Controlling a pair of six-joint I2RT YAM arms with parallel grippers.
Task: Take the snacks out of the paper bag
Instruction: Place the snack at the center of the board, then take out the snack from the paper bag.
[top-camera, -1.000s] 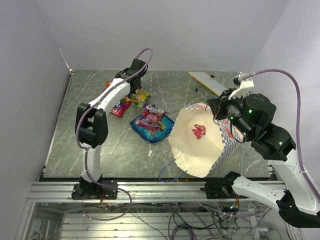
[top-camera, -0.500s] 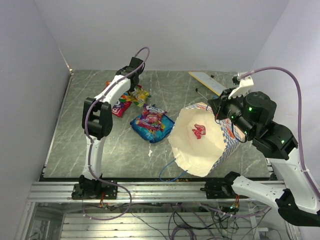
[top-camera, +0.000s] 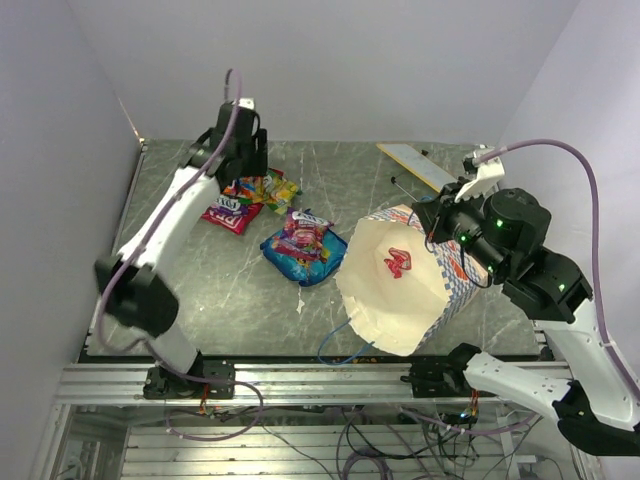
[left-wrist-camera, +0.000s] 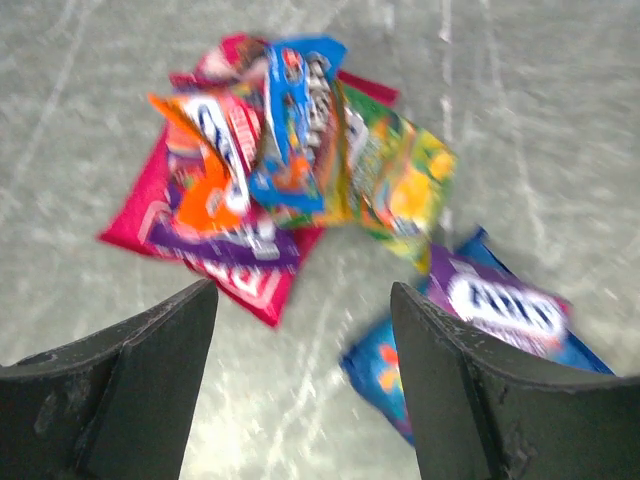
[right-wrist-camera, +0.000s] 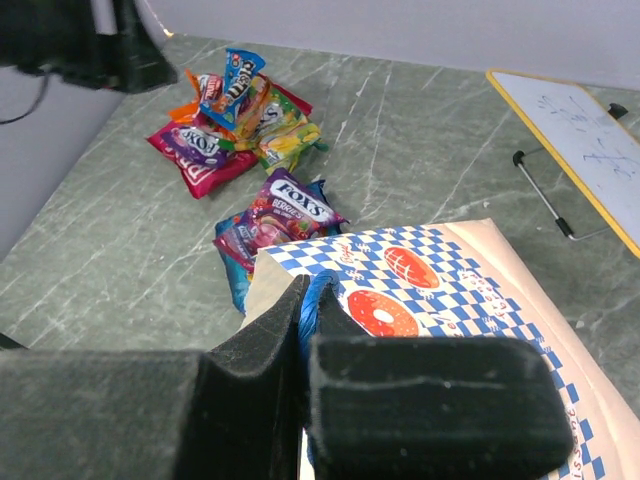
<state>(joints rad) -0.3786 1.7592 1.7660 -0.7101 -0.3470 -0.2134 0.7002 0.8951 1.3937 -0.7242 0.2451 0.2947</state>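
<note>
Two grippers: left gripper (left-wrist-camera: 302, 300) wide, empty, above at least four piled packets (top-camera: 250, 197), far left; right gripper (right-wrist-camera: 303, 305) clamped on bag (top-camera: 395, 305) handle, right. Blue packet (top-camera: 303, 250) lies between. At least six out; red mark (top-camera: 398, 262) inside bag unclear, possibly print.
</note>
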